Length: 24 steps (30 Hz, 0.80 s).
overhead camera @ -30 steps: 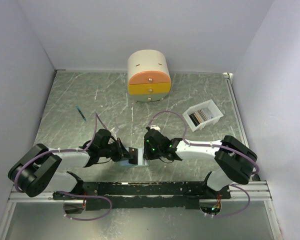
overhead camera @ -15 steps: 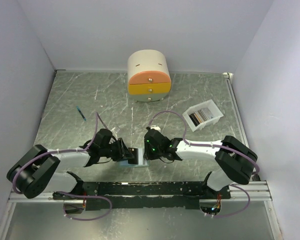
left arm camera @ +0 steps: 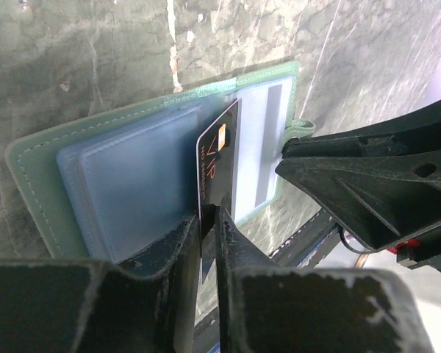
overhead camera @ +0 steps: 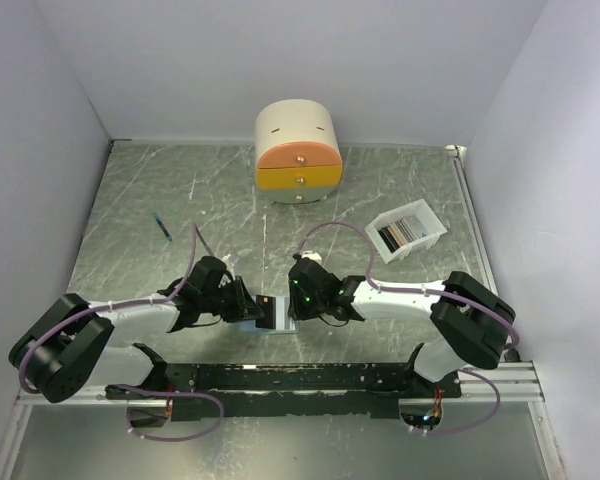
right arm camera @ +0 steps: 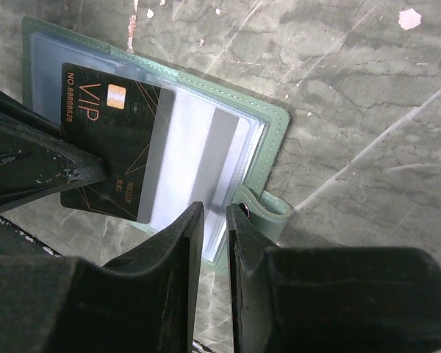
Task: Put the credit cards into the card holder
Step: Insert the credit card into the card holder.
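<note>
The card holder (left arm camera: 34, 173) lies open on the table by the arm bases, its grey-green cover around pale blue pockets (right arm camera: 206, 147). A black credit card (left arm camera: 219, 165) printed "VIP" stands on edge, partly slid under a clear pocket (right arm camera: 110, 140). My left gripper (left arm camera: 208, 217) is shut on the card's near end. My right gripper (right arm camera: 214, 213) pinches the holder's edge beside the snap strap (right arm camera: 268, 213), jaws close together. From above, both grippers (overhead camera: 252, 310) (overhead camera: 292, 308) meet over the holder (overhead camera: 283, 323). More credit cards (overhead camera: 400, 232) lie in the white tray.
The white tray (overhead camera: 427, 232) sits at the right. A round cream-and-orange drawer box (overhead camera: 299, 150) stands at the back. A small teal pen (overhead camera: 162, 226) lies at the left. White walls close in the marble table on three sides.
The left arm nudged toward the holder with the card, then eased back a little. The right arm and the holder have not moved.
</note>
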Tool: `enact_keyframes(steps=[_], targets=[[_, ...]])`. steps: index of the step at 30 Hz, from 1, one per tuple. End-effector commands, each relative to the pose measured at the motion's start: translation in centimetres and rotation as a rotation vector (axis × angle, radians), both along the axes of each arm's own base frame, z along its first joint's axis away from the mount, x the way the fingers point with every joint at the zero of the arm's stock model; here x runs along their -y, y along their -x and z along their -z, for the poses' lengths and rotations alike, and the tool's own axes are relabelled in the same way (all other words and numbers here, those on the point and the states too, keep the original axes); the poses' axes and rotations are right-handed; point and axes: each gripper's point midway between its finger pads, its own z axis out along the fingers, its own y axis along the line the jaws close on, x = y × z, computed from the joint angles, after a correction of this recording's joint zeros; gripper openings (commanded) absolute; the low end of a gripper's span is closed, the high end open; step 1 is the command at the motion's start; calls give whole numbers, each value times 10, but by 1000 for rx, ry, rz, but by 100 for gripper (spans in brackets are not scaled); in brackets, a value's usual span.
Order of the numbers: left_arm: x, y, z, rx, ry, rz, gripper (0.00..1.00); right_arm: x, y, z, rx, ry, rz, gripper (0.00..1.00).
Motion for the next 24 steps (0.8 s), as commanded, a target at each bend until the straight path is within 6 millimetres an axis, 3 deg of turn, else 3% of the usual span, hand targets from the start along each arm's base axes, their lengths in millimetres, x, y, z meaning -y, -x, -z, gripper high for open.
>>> enact_keyframes(steps=[1, 8, 14, 24], targets=[[-3, 7, 11, -19, -48, 22, 22, 9, 0, 5, 7, 58, 2, 20], [3, 9, 13, -22, -37, 37, 25, 8, 0, 5, 5, 53, 1, 20], [5, 6, 6, -6, -48, 43, 40, 8, 0, 2, 9, 49, 4, 20], [-13, -9, -10, 40, -172, -22, 46, 8, -4, -13, 35, 33, 11, 20]])
